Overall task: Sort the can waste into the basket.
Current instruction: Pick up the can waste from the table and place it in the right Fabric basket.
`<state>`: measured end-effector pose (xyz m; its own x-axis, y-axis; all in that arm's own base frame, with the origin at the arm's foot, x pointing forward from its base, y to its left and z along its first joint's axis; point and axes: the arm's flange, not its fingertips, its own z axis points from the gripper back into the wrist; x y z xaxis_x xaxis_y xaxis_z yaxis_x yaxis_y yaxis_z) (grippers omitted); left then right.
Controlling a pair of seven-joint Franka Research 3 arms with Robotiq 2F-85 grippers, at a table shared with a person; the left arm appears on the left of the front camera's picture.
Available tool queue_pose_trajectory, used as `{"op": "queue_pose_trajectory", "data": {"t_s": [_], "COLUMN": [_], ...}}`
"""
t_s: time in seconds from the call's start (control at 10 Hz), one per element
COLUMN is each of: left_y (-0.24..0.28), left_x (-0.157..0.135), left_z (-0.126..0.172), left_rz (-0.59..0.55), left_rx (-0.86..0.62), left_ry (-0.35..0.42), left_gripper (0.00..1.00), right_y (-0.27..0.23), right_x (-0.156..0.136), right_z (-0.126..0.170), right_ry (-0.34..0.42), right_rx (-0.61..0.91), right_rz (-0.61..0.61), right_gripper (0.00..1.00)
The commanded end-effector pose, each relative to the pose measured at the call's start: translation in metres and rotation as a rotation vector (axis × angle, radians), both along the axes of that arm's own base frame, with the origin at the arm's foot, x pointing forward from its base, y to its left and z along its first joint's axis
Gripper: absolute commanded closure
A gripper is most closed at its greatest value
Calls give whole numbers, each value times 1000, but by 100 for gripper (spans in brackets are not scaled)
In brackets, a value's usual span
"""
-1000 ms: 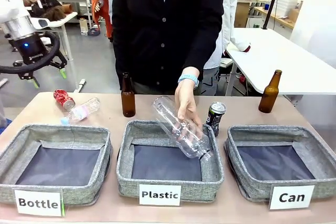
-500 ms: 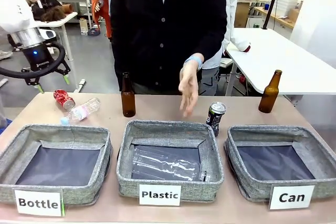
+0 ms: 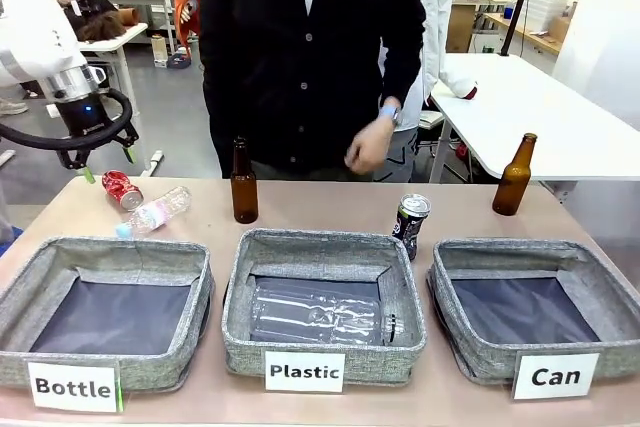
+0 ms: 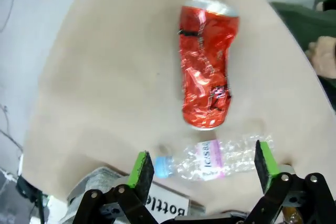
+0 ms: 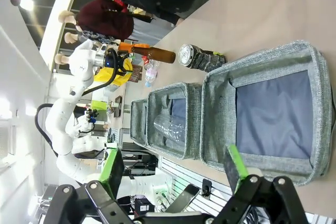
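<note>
Can waste comes in two pieces here, and both sit on the tan table [image 3: 320, 202]. The left gripper [image 3: 108, 164] [image 4: 203, 166] hangs in the air over the far left corner of the table. Its two green pads are spread wide apart and hold nothing. The dented red metal can with white marks [image 3: 121, 188] [image 4: 207, 64] lies on its side just below it, not touching the pads. A small clear plastic bottle with a pink label and a blue cap [image 3: 152, 213] [image 4: 215, 161] lies right beside the red can.

The right gripper [image 5: 174, 167] is wide apart too, with nothing between its pads. It looks down on the low grey cloth basket with the white "Can" label [image 3: 470, 347] [image 5: 214, 129], which is at the right end of the row. The small black metal can with a silver top [image 3: 410, 220] [image 5: 202, 57] stands just behind that basket's far left corner, leaning a little.

The middle grey basket marked "Plastic" [image 3: 240, 347] has a big squashed clear bottle [image 3: 315, 312] lying in it. The left grey basket marked "Bottle" [image 3: 20, 297] is near the red can. One tall brown glass bottle [image 3: 243, 182] stands behind the middle basket, and another brown glass bottle [image 3: 514, 175] stands at the far right. A person's hand [image 3: 370, 147] is up in the air above the table.
</note>
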<state>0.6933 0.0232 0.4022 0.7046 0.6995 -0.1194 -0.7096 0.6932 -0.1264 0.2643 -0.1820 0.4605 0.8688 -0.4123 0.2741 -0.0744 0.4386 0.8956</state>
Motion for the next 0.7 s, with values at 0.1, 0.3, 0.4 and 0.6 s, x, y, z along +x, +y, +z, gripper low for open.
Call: {"op": "queue_pose_trajectory", "data": {"t_s": [0.1,0.3,0.4,0.6], "left_y": [7,1,-6,-8], "left_x": [-5,-2,15,38], "left_z": [-3,-2,-9,-30], "left_rz": [8,2,-152,-235], "left_rx": [-18,-4,49,67], "left_ry": [39,12,14,-52], "left_gripper": [0,0,0,0], "right_y": [-2,-2,-2,-2], "right_x": [3,3,3,3], "right_z": [2,2,2,2], "right_ry": [-36,-36,-36,-36], "right_rx": [8,8,8,8], "right_rz": [3,3,3,3], "right_gripper": [0,0,0,0]}}
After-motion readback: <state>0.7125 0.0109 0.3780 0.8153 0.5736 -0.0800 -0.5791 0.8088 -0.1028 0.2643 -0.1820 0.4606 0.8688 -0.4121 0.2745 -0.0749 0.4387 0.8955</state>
